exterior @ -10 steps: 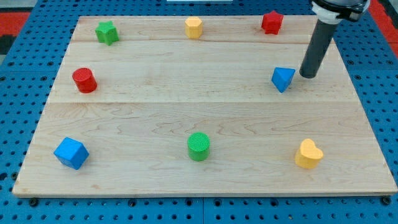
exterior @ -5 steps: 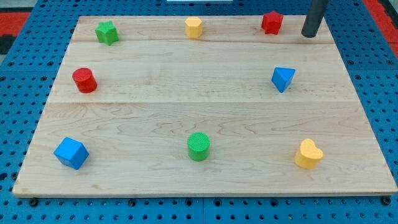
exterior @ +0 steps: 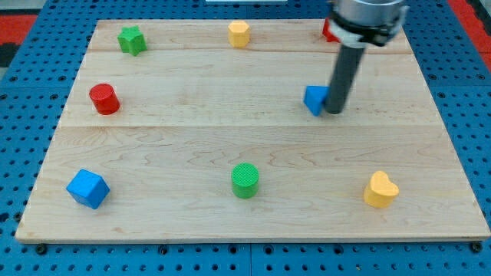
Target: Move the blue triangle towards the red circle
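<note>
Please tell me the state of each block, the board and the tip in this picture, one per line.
Blue triangle: flat, my tip against its right side.
My tip: down on the board, touching the triangle.
Red circle: upright, alone.
Red star: mostly hidden by the arm.
Green star: alone.
Yellow block: upright, alone.
Blue cube: alone.
Green cylinder: upright.
Yellow heart: alone.
Board: level.

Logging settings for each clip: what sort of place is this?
Probably a lab tabletop rig: a wooden board on a blue perforated base, small coloured blocks such as the blue triangle, my tip against its right side.

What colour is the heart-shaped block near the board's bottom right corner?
Yellow: the yellow heart-shaped block shows plainly in the camera view.
</note>
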